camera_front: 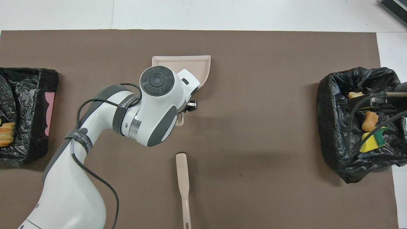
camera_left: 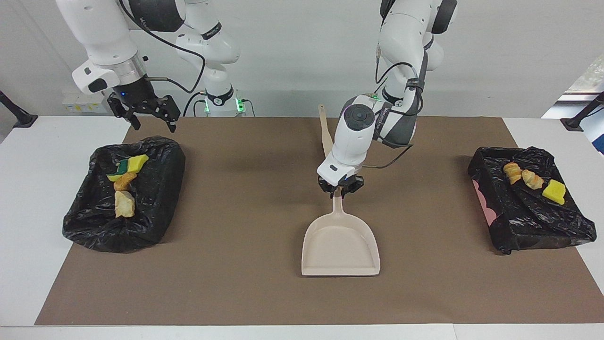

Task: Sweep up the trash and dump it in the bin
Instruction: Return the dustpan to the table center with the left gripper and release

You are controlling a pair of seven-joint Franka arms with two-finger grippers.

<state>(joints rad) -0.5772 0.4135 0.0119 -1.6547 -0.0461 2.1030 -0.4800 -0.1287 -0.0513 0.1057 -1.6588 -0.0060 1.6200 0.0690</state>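
The beige dustpan (camera_left: 340, 245) lies flat mid-table and shows in the overhead view (camera_front: 190, 63). My left gripper (camera_left: 339, 189) is opening at the dustpan's handle, low over the mat. The trash lies in two black-bagged bins. The bin (camera_left: 141, 222) at the right arm's end holds a yellow sponge chunk with a green layer (camera_left: 132, 164) and tan lumps (camera_left: 124, 205). The bin (camera_left: 533, 222) at the left arm's end holds orange-brown lumps (camera_left: 521, 175) and a yellow sponge chunk (camera_left: 554, 191). My right gripper (camera_left: 155, 126) is open and empty, raised over its bin's rim.
A beige brush (camera_front: 182, 178) lies on the brown mat (camera_left: 236, 283) nearer to the robots than the dustpan, partly hidden by the left arm in the facing view. A pink wall (camera_front: 49, 111) shows under the bag of the bin at the left arm's end.
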